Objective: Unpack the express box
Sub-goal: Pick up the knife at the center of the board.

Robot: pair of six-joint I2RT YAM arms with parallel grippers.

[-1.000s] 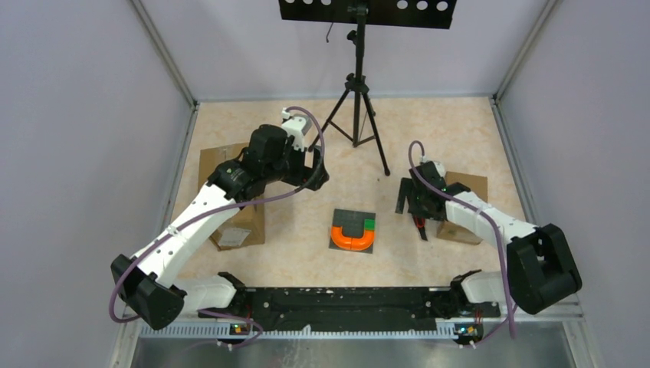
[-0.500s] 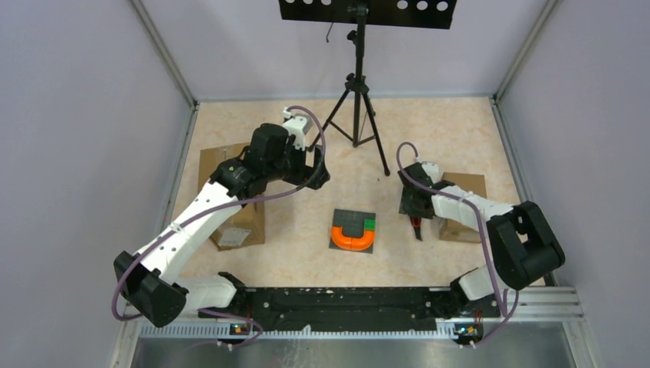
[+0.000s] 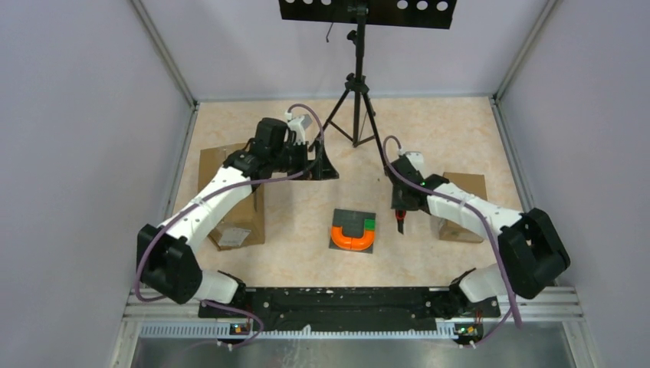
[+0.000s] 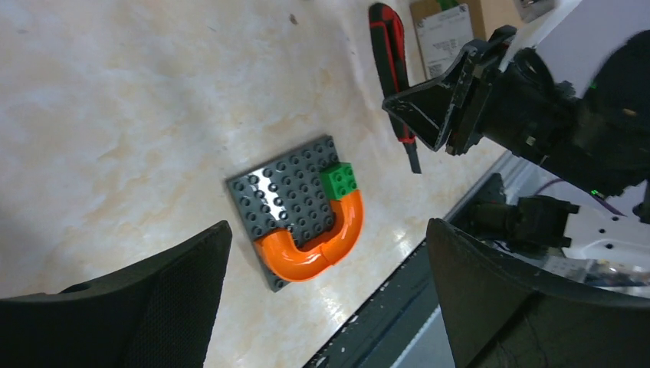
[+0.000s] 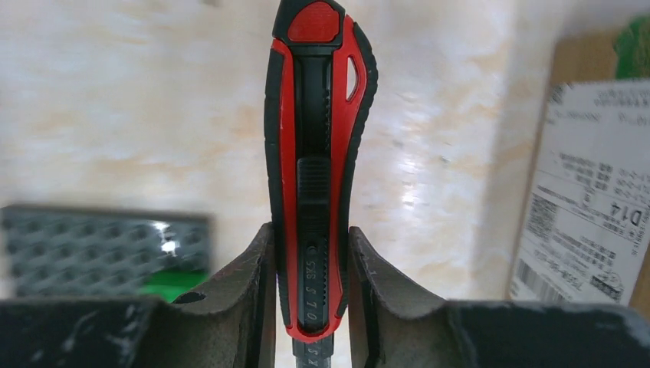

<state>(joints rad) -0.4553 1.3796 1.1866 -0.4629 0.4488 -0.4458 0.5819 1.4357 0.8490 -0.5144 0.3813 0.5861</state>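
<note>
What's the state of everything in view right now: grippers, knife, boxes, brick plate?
left gripper: open, empty, hovering.
right gripper: shut on utility knife.
utility knife: clamped at its body between both fingers; blade state unclear.
left box: looks closed, lying flat.
right box: looks closed, label on one side.
grey plate: lying flat, orange arch and green brick seated on it.

Left gripper (image 4: 328, 257) gapes wide over a grey plate (image 4: 285, 201) bearing an orange arch (image 4: 310, 254) and green brick (image 4: 338, 180); right gripper (image 4: 420, 116) at the red-black knife (image 4: 388, 38)
</note>
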